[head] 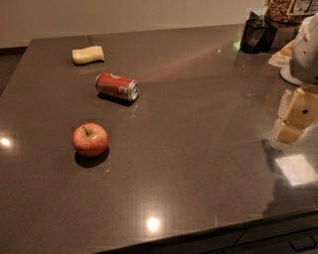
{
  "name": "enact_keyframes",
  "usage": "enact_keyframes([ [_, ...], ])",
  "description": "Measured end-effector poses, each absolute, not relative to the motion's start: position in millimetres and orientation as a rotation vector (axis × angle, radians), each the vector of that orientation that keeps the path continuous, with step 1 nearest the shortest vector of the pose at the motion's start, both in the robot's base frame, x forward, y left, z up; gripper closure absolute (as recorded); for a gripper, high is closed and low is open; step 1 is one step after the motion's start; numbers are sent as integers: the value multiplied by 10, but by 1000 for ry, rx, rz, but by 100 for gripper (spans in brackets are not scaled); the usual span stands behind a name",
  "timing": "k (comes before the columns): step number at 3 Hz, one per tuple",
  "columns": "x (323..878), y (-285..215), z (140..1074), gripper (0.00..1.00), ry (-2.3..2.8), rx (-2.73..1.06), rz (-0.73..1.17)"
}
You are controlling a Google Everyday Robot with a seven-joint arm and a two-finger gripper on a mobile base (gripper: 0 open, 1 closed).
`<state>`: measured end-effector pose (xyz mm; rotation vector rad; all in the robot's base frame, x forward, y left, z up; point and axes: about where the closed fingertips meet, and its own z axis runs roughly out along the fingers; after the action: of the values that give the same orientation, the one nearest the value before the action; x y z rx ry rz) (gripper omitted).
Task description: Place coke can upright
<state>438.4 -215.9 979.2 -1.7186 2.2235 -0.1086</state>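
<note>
The coke can (117, 86) lies on its side on the dark countertop (198, 149), toward the back left, with its silver end facing right and toward the front. My gripper (295, 119) is at the right edge of the view, above the counter and far to the right of the can. It holds nothing that I can see.
A red apple (90, 139) sits in front of the can. A yellow sponge (88, 54) lies behind the can. A black container (256, 35) and snack items (283, 10) stand at the back right corner. The counter's front edge runs along the bottom.
</note>
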Motion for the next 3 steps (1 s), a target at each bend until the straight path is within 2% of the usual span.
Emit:
enact_keyframes([
  [1,4400,-2130,9811,0,2222,-1720,-112],
  [3,4903,-1320,9877,0,2181,-1835,-74],
])
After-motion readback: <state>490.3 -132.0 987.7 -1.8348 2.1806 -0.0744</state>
